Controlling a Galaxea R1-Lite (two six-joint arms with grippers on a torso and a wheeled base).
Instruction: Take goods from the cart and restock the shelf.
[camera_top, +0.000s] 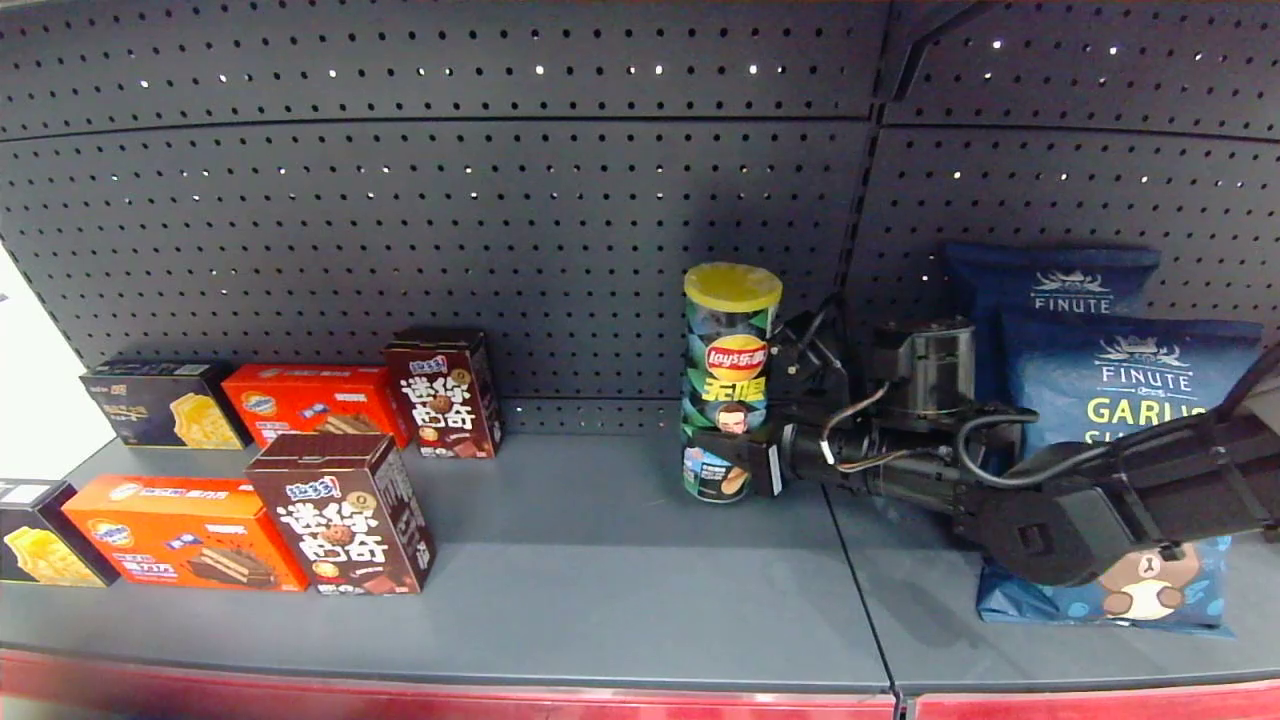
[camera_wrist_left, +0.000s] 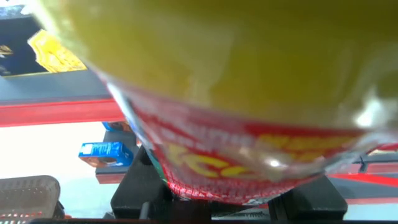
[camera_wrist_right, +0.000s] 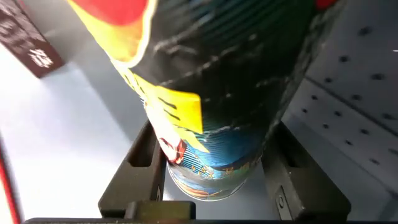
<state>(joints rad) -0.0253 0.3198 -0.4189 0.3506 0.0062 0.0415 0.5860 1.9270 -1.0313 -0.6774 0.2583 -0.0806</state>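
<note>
- The chip can is a tall tube with a yellow plastic lid. Its wrapper is dark green and black, with a red-and-yellow logo patch up high and small pictures lower down.
- It stands upright on the grey shelf, towards the back near the pegboard. It is well apart from the snack boxes to the left and from the blue bags on the right.
- The right gripper comes in level from the right and clamps the lower half of the can. In the right wrist view, the can sits between the two black fingers, which are pressed against its sides.
- In the left wrist view, the left gripper pinches a second tube, a red can with yellow lettering and a yellow end. A dark finger shows on either side of it.
- That red can sits so close to the lens that it looks blurred and its ends are cut off.
- The right arm covers part of the front blue bag, and the near fingers hide where they meet the green can.
</note>
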